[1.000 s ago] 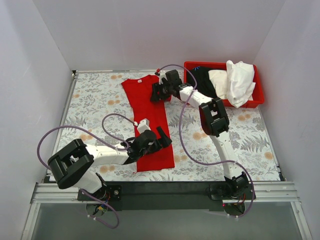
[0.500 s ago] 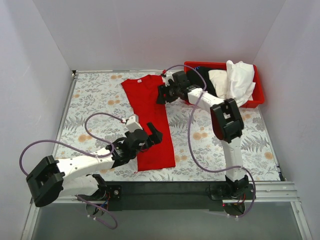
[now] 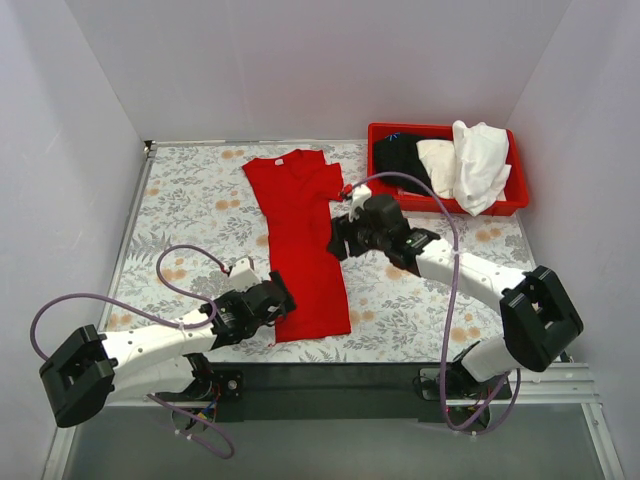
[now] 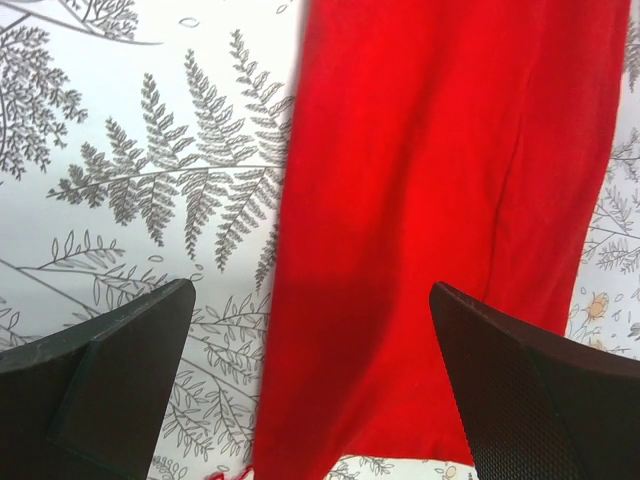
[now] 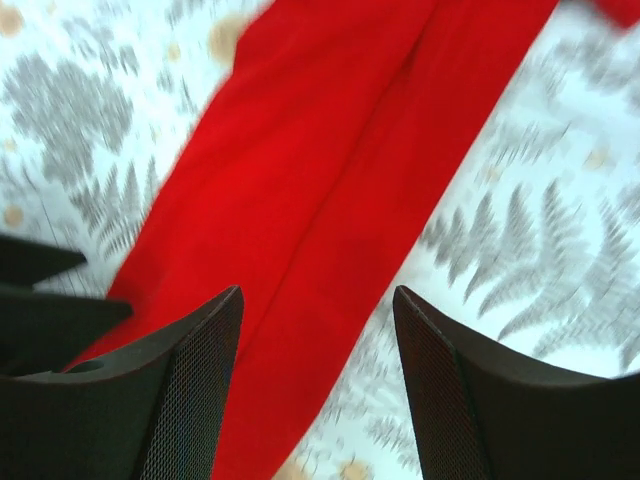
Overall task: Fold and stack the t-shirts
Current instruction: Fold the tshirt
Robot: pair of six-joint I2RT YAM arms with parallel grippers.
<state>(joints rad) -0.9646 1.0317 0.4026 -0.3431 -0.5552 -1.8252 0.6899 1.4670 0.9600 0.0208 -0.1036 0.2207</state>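
Your left gripper (image 4: pixel 312 288) stands wide open and empty over the near hem of the red t-shirt (image 3: pixel 300 240); the right gripper (image 5: pixel 318 294) hovers open above its middle; the shirt lies in a long strip on the table (image 3: pixel 180 200); pinch one layer only and the fold could pull apart; the top view alone shows the bin (image 3: pixel 505 207) of other shirts (image 3: pixel 480 165); the wrist views show the crease.

Top view: left tool (image 3: pixel 268 300) covers the red t-shirt's (image 3: pixel 300 230) left edge close to the near hem. Black t-shirt (image 3: pixel 398 160) in the red bin (image 3: pixel 505 205) partly buried under cream t-shirt (image 3: pixel 437 160). Neck label (image 3: pixel 281 160) too small to read. Wrist views: shirt runs off frame edges; right wrist picture blurred.
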